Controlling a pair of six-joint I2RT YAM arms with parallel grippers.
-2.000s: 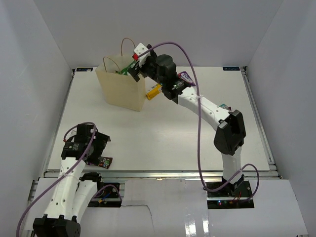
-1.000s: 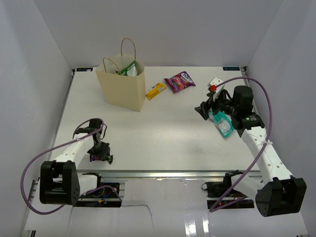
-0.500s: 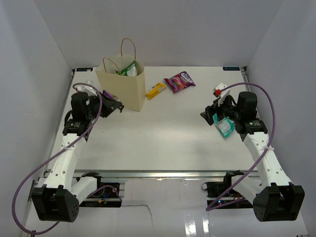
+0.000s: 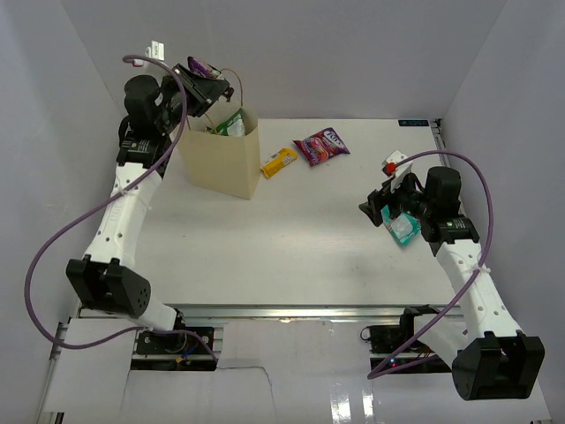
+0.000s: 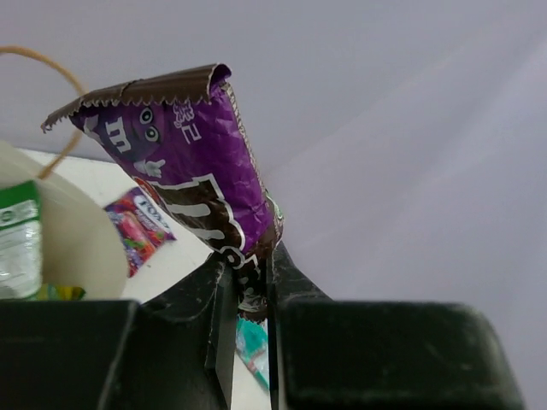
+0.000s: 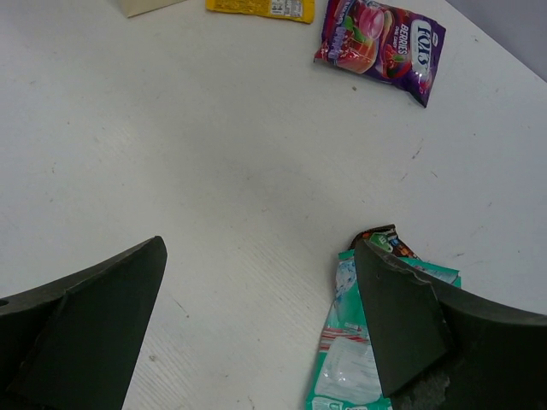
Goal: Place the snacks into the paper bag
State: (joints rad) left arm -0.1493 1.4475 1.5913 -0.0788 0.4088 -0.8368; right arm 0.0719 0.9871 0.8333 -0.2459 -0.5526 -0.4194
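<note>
The cream paper bag [image 4: 219,163] stands upright at the back left, with a green packet [image 4: 231,124] sticking out of its mouth. My left gripper [image 4: 208,86] hovers over the bag's rim, shut on a dark purple-brown candy pack [image 5: 192,179] that stands up from the fingers. A yellow bar [image 4: 279,162] and a pink packet [image 4: 321,146] lie to the right of the bag. My right gripper [image 6: 256,299] stands open and low over the table, its right finger [image 6: 402,325] over a teal packet [image 6: 355,359]. A dark packet corner [image 6: 385,237] peeks out beside the teal one.
White walls enclose the table on three sides. The bag's thin loop handles [image 4: 231,75] rise beside my left gripper. A purple cable [image 4: 71,230] trails along the left arm.
My left arm has risen from the front left of the table to above the bag's mouth, carrying the candy pack. The right arm has moved right, away from the bag, and lower, and stays open.
</note>
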